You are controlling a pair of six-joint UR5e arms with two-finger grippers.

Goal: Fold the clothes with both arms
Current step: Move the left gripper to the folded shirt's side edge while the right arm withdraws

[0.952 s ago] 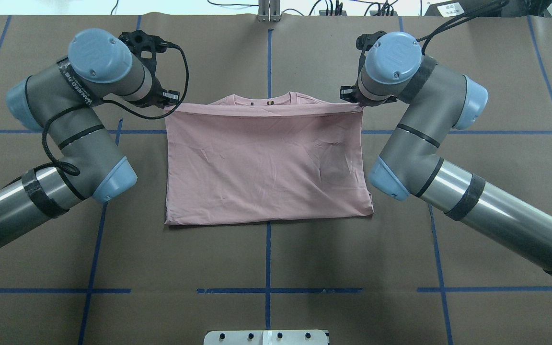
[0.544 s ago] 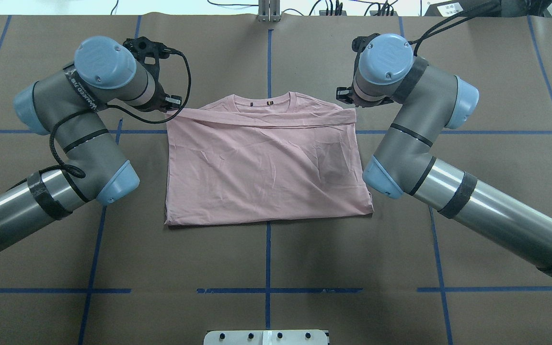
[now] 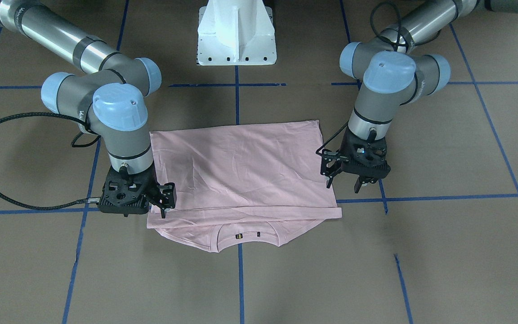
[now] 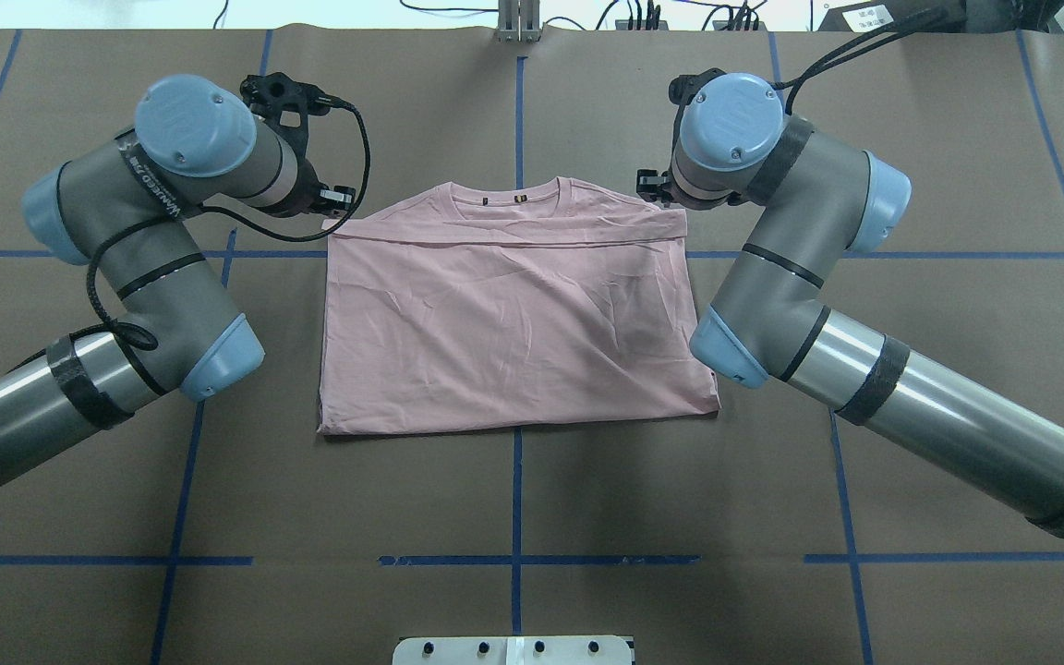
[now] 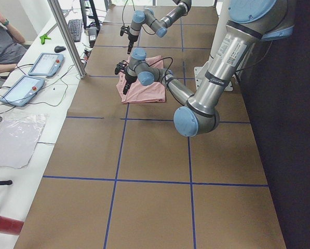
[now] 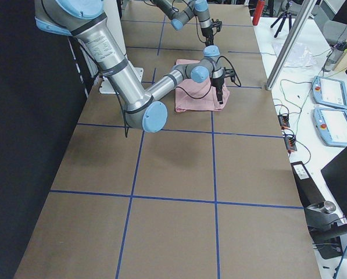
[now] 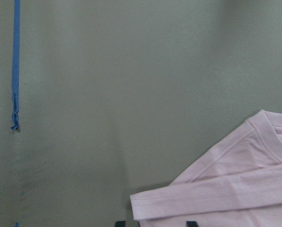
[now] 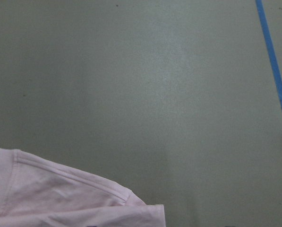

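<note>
The light pink T-shirt (image 4: 513, 323) lies flat on the table, its lower half folded up over the chest; the print is hidden. Its folded edge rests just below the ribbed collar (image 4: 518, 194), also seen in the front view (image 3: 245, 236). My left gripper (image 3: 343, 184) hovers open over the shirt's far corner on my left, and the left wrist view shows the hem (image 7: 226, 194) between its spread tips. My right gripper (image 3: 164, 202) is open over the opposite corner (image 8: 60, 198). In the overhead view, the left gripper (image 4: 333, 201) and right gripper (image 4: 652, 185) flank the collar.
The brown table is marked with blue tape lines (image 4: 516, 489). The white pedestal base (image 3: 236, 36) stands behind the shirt. An operator (image 5: 1, 41), tablets (image 5: 43, 65) and a metal post (image 5: 66, 36) are beyond the table's far edge.
The folded edge, held taut and raised between both grippers a second ago, has sagged and now lies flat on the shirt. Both grippers have let go; the right one moved slightly inward.
</note>
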